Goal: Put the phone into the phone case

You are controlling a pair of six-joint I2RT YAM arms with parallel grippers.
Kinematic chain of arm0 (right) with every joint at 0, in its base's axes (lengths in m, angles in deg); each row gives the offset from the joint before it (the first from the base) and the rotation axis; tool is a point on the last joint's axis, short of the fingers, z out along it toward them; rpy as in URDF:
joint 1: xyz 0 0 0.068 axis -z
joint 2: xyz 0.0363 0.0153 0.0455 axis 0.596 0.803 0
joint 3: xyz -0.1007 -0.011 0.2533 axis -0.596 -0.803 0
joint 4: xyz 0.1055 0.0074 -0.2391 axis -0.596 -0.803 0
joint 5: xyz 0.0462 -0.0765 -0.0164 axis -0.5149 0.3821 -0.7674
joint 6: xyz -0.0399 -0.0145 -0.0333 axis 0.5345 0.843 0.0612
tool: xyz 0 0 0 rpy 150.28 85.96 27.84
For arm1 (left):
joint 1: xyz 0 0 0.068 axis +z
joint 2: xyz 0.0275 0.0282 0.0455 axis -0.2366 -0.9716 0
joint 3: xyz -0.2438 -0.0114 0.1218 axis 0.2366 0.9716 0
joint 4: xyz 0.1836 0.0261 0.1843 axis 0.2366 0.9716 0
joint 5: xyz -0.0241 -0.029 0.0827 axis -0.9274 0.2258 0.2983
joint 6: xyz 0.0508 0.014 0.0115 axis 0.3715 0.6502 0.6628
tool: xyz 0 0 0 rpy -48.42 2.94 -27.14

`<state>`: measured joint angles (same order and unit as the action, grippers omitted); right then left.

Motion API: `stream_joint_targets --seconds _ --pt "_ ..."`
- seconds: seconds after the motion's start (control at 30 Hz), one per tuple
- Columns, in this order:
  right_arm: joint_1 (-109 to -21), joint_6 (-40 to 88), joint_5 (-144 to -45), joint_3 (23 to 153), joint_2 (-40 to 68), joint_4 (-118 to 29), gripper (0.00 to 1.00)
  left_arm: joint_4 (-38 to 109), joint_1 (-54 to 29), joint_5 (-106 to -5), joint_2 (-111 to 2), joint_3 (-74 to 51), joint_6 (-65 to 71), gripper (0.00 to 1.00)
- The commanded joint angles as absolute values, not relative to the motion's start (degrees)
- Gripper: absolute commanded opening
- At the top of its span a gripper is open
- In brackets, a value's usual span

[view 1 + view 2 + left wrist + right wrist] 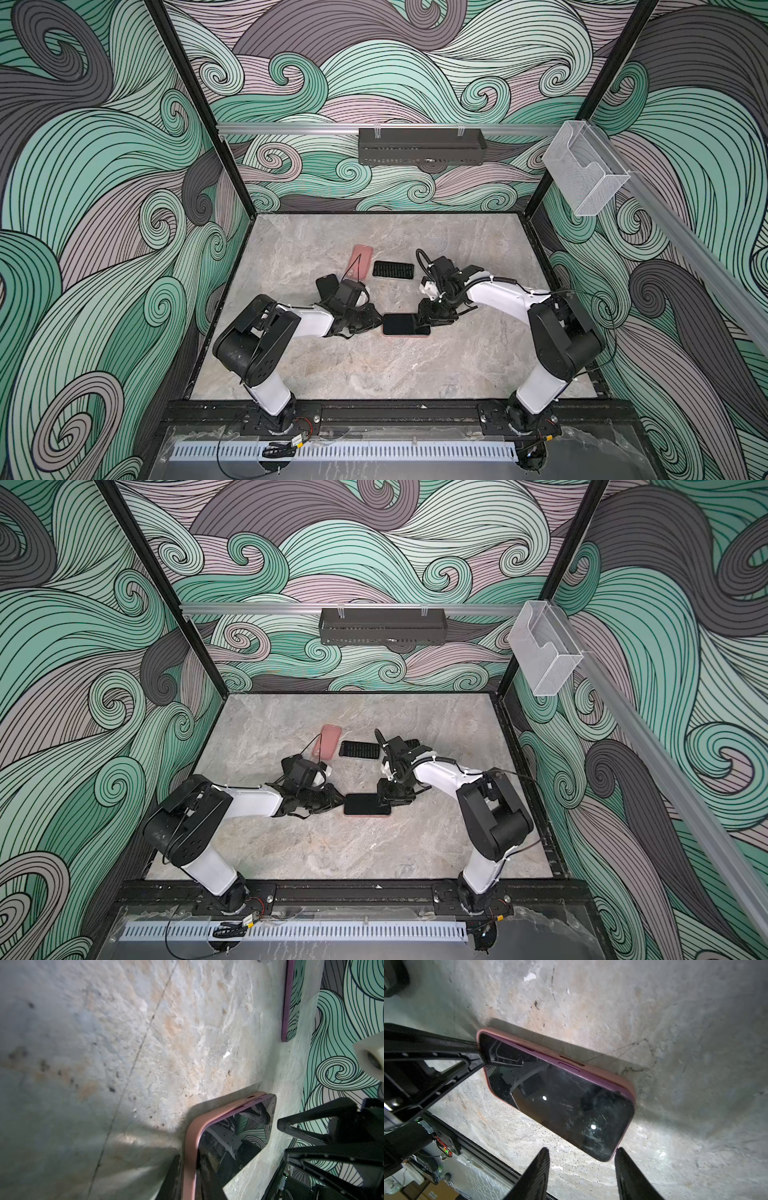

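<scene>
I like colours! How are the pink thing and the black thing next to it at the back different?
The pink thing is plain and smooth; the black thing has rows of little bumps. The pink thing lies slanted, the black thing sideways. Both lie flat on the table.

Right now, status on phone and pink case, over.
Right gripper open, left gripper unclear. Slim black-screened phone in pink case, one long edge proud. Nothing blocking.

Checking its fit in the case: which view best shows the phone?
Right wrist view: the phone nearly whole, pink case rim clear. Left wrist view shows one end; both top views show it small.
</scene>
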<state>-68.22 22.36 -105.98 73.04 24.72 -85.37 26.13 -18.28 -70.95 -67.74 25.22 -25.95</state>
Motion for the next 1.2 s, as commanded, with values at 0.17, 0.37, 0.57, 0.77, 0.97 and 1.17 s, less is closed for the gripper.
stream_joint_targets --seconds 0.17,0.37,0.57,0.77,0.97,1.17 --pt "-68.4 23.57 -102.72 71.53 22.69 -87.41 0.45 31.15 -18.57 -72.48 -69.86 25.09 -24.15 0.26" --pt "-68.4 23.85 -103.07 70.25 23.51 -86.8 0.37 33.55 -18.57 -72.15 -69.29 25.02 -23.6 0.29" --pt "-68.42 23.66 -104.14 69.41 24.73 -85.34 0.29 34.41 -18.82 -72.54 -69.13 25.0 -23.31 0.32" --pt "-68.65 23.22 -105.24 69.03 25.23 -84.16 0.26 36.69 -19.62 -72.33 -69.2 24.09 -22.47 0.29" --pt "-68.76 23.14 -106.13 68.63 25.83 -83.28 0.24 37.87 -20.06 -71.44 -68.37 24.37 -22.3 0.27" --pt "-69.58 22.79 -106.76 68.88 26.89 -82.41 0.24 38.15 -20.39 -71.25 -68.42 24.75 -22.2 0.25"
